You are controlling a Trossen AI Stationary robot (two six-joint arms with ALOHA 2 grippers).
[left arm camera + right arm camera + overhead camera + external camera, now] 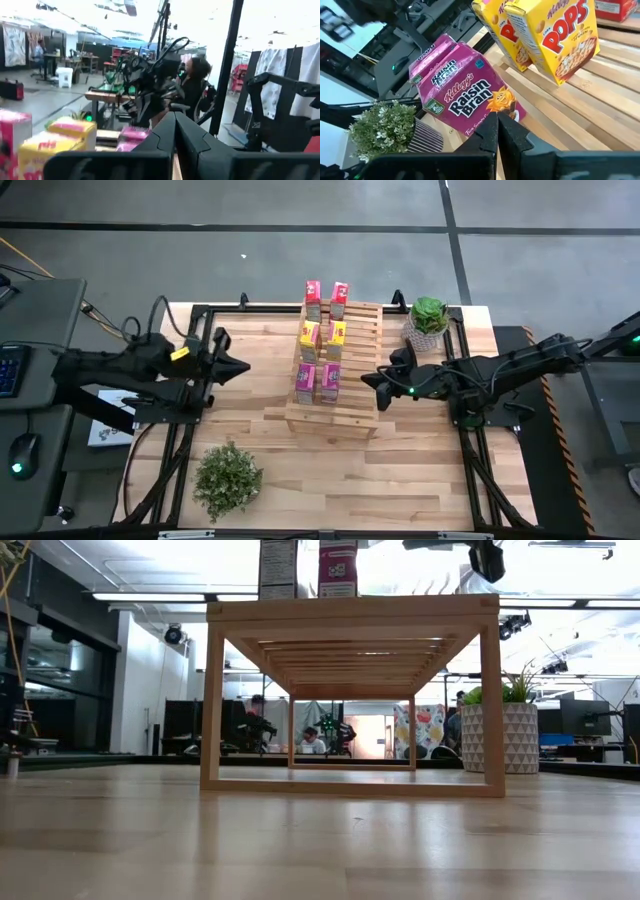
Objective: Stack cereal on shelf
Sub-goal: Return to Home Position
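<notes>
Return to home. My right gripper (372, 380), fingers together on nothing, hangs just beside the large light-wood slatted shelf (362, 416). On it, 6 small red, yellow and magenta cardboard cereal boxes (322, 338) stand in 3 pairs. I judge a straight pull-back safest, clear of the magenta box (465, 95) at my fingertips. My left gripper (240, 366), likewise closed, waits opposite.

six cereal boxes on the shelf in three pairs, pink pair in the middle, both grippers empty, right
Not quite. The high view shows the yellow pair in the middle, with the pink pair at one end of the shelf and the red pair at the other. Six boxes, left gripper and right gripper empty: correct.
</notes>
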